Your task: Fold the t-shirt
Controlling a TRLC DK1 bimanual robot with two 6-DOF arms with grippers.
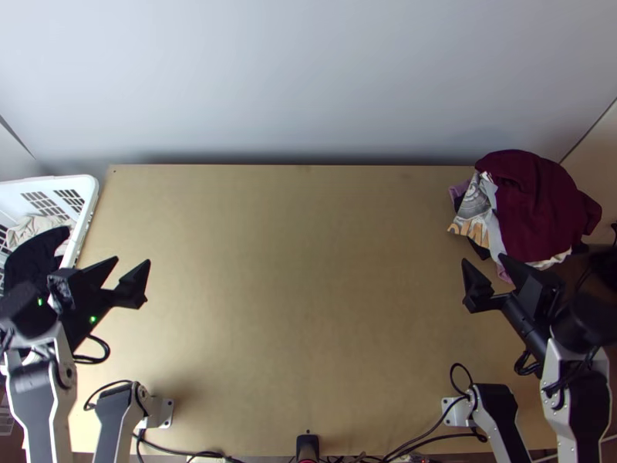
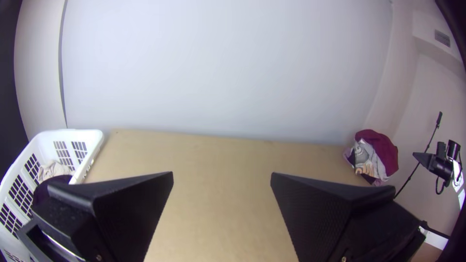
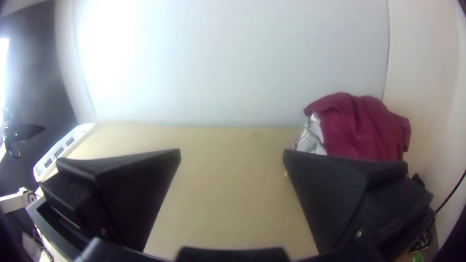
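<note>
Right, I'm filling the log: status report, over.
Left gripper open, empty. Right gripper open, empty. Clothes heaped just beyond it, maroon cloth on top; t-shirt unidentified.

By the left gripper point(image 1: 132, 261), the white slotted basket point(image 1: 88, 187) is smooth plastic. By the right gripper point(image 1: 483, 259), bunched dark red cloth point(image 1: 532, 204) looks dull. Between them, the flat tan table point(image 1: 308, 293) is wood.

1. Behind the light rectangular wooden table point(image 1: 308, 270) stands a pale flat wall panel point(image 1: 308, 77).
2. At the table's far left corner: a white slatted plastic basket point(image 1: 91, 189).
3. In the basket: a bunched beige cloth point(image 1: 29, 229), a bunched black cloth point(image 1: 27, 262) before it.
4. At the far right corner: a bunched maroon cloth point(image 1: 540, 204) on a grey-and-white printed cloth point(image 1: 472, 208).
</note>
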